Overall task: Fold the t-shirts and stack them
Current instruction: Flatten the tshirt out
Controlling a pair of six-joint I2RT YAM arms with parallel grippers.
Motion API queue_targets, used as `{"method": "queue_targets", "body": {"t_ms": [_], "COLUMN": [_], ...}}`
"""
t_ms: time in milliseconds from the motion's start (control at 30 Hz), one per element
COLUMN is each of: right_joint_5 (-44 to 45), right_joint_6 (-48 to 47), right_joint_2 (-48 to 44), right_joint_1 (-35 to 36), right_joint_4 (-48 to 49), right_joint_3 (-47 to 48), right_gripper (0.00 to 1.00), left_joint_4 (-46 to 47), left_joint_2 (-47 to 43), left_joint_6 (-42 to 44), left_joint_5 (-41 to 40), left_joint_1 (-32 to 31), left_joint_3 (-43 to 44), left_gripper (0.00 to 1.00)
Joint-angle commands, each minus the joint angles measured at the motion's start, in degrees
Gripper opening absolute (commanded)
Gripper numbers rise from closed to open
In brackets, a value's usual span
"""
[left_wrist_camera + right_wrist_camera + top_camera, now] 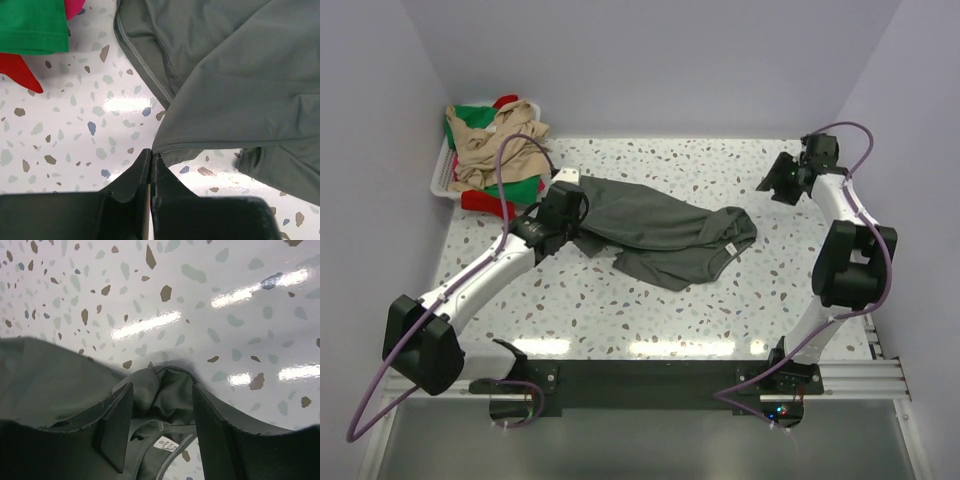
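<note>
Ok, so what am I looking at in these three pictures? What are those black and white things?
The left arm and right arm are robots bolted to a speckled table. The wide picture looks down from above; the other two come from cameras on each wrist. A grey t-shirt lies crumpled on the table; more shirts, beige, green and red, are piled in a white basket at the far left. The left claw is shut, pinching the grey shirt's edge. The right claw is open, holding nothing.

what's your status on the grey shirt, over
Left gripper shut on dark grey t-shirt, hem corner. Right gripper open by its collar, no grip. Green shirt and red shirt close by, not touching it.
</note>
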Motion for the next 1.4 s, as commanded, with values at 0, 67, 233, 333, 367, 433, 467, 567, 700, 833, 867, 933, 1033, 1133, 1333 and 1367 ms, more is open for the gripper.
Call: {"method": "queue_targets", "body": {"t_ms": [0,67,233,333,367,433,467,567,700,833,867,933,1033,1133,1333,1367], "right_joint_5": [-7.5,-8.7,-11.3,-14.5,-14.8,-14.8,-14.7,-13.9,-13.0,-13.5,-13.9,-15.9,-18.2,-17.2,-15.8,-15.8], "right_joint_6": [-0.6,-1.4,-3.4,-4.5,-4.9,-6.2,-6.6,-7.2,-8.8,-9.2,-9.4,-9.7,-9.6,-9.2,-8.1,-7.9], "right_joint_2": [1.2,0.4,-1.0,0.0,0.3,1.4,1.9,3.7,6.4,7.9,8.7,9.1,7.8,2.8,-6.5,-7.7], "right_joint_1": [1.1,2.2,4.7,5.7,6.1,7.8,8.3,9.4,9.4,9.4,9.4,9.4,9.4,9.4,8.2,8.3], "right_joint_4": [2.4,2.6,4.6,5.3,5.6,4.9,4.6,3.9,2.1,2.1,1.7,0.6,-2.3,-8.3,-16.5,-18.0], "right_joint_3": [1.0,-0.2,-4.9,-5.6,-5.4,-4.6,-3.7,-2.9,-1.2,0.2,0.7,2.8,4.8,8.6,11.5,11.6], "right_gripper": [0.54,0.54,0.54,0.54,0.54,0.54,0.54,0.54,0.54,0.46,0.33,0.14,0.0,0.0,0.0,0.0], "left_joint_4": [0.4,0.7,0.8,0.8,0.9,0.7,0.6,0.7,1.1,2.0,2.7,3.4,4.0,3.1,5.9,7.0], "left_joint_2": [-0.1,-0.1,0.2,0.4,0.4,0.4,0.4,0.2,0.1,0.1,0.1,0.2,0.1,-0.8,-7.2,-9.0], "left_joint_6": [0.7,0.5,0.2,0.0,0.0,-0.1,-0.2,-0.2,-0.1,0.3,0.6,1.5,2.9,4.8,8.5,9.3], "left_joint_5": [-0.5,-0.3,0.2,0.7,0.8,0.7,0.7,0.7,0.6,0.9,1.0,1.0,-0.7,-5.3,-6.3,-6.0], "left_joint_1": [-0.1,0.0,0.4,0.5,0.5,0.6,0.6,0.6,0.6,1.0,1.1,1.4,2.5,5.8,13.6,14.4], "left_joint_3": [-0.6,-0.8,-1.0,-1.5,-1.5,-1.5,-1.5,-1.6,-1.5,-1.5,-1.5,-1.5,-0.5,0.7,-2.1,-2.5], "left_gripper": [0.0,0.0,0.0,0.0,0.0,0.0,0.0,0.0,0.0,0.0,0.0,0.0,0.0,0.0,0.0,0.0]}}
